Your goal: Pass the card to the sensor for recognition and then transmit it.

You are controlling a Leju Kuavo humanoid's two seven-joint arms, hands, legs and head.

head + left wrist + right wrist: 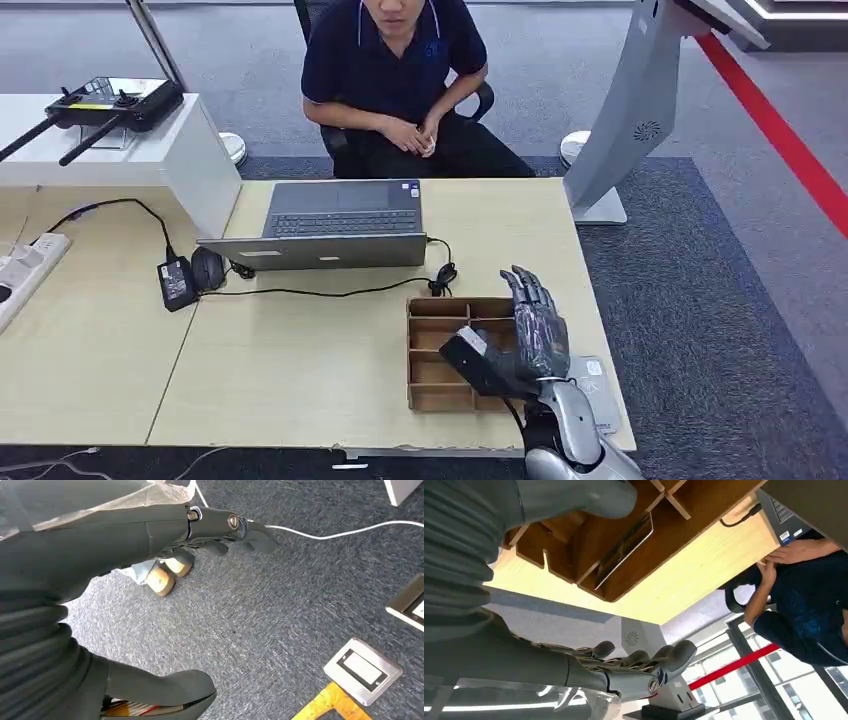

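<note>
Hovering over the wooden divided tray (440, 355) near the front right corner of the worktop (300, 370), the right hand (525, 335) had its fingers extended and apart, gripping nothing. In the right wrist view a thin flat card (624, 550) stood leaning in one compartment of the tray, untouched; thumb and fingers lay on either side of the tray region without contact. A flat grey pad (592, 390), possibly the sensor, lay just beside the tray at the right edge, partly hidden by the arm. The left hand (220, 530) hung over grey carpet, fingers extended, holding nothing. Judgement: task at its start. Card not yet picked up; presentation to the sensor and hand-over both remained. A person (400, 80) sat beyond the laptop (335, 225) at the far edge.
</note>
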